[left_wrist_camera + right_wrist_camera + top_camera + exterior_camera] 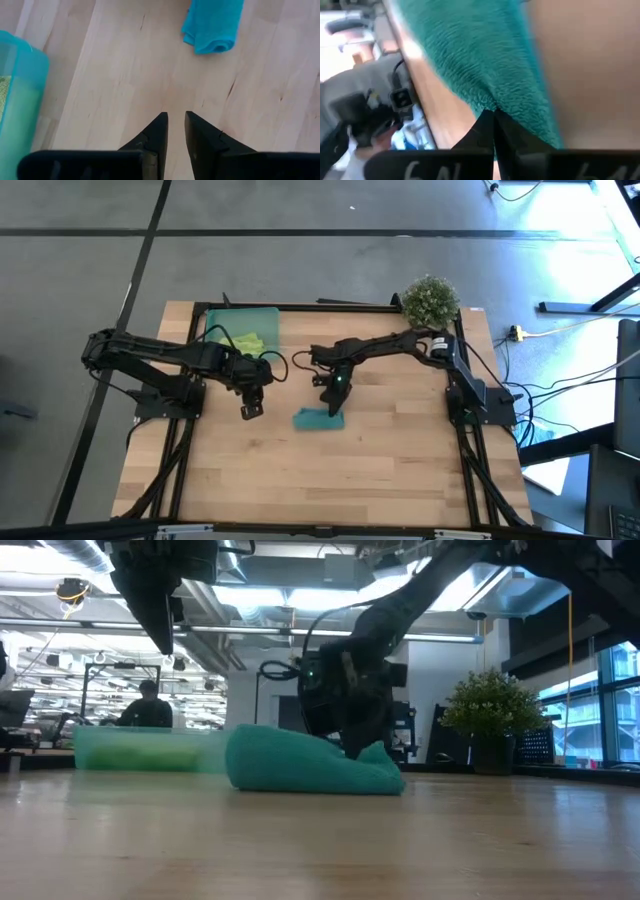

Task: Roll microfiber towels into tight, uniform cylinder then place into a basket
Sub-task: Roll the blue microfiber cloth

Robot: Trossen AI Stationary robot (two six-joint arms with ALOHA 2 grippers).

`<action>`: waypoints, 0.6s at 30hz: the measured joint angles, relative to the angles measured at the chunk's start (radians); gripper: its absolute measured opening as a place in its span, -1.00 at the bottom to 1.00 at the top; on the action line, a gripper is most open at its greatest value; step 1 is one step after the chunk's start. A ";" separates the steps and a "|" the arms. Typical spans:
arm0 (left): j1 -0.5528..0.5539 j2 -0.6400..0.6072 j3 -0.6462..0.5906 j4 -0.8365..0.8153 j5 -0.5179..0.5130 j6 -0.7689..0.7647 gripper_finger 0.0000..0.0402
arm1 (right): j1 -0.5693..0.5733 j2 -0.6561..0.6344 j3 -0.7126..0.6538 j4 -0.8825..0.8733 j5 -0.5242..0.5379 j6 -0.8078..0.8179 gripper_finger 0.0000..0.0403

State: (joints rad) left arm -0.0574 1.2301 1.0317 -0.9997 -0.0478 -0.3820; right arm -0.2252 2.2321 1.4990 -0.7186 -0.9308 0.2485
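The teal towel [320,420] lies loosely rolled on the table's middle; it also shows in the low view [300,765]. My right gripper [334,394] stands at its far right end, fingers shut on the cloth [493,114]. My left gripper [250,406] hangs above bare wood to the towel's left, empty, its fingers [175,125] a narrow gap apart. The lime-green towel [248,341] lies in the translucent teal basket [268,315] at the far left. My right gripper pinches the teal towel's edge [485,102] at its far right end between its shut fingertips. The fingers come from above, slanting from the far side. That end stands up in a small peak [378,752]; the rest of the roll lies on the table.
A potted green plant [431,298] stands at the table's far right corner. The basket also shows in the left wrist view [20,95] and the low view [150,750]. A person sits in the room behind [148,705]. Bare wood lies toward the near edge.
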 joint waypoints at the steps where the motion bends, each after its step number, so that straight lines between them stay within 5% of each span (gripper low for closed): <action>1: 0.000 0.000 0.000 0.001 0.000 0.000 -0.70 | -0.005 0.001 0.000 -0.001 0.001 0.009 -1.00; 10: 0.000 0.026 0.000 0.138 -0.013 0.098 -0.70 | -0.056 0.000 0.000 -0.002 -0.132 0.063 -1.00; 18: 0.000 0.183 0.000 0.359 -0.014 0.236 -0.70 | -0.066 0.000 0.000 -0.007 -0.208 0.063 -1.00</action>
State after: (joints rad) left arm -0.0574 1.4135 1.0313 -0.6411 -0.0616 -0.1459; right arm -0.2909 2.2318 1.4994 -0.7251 -1.1385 0.3111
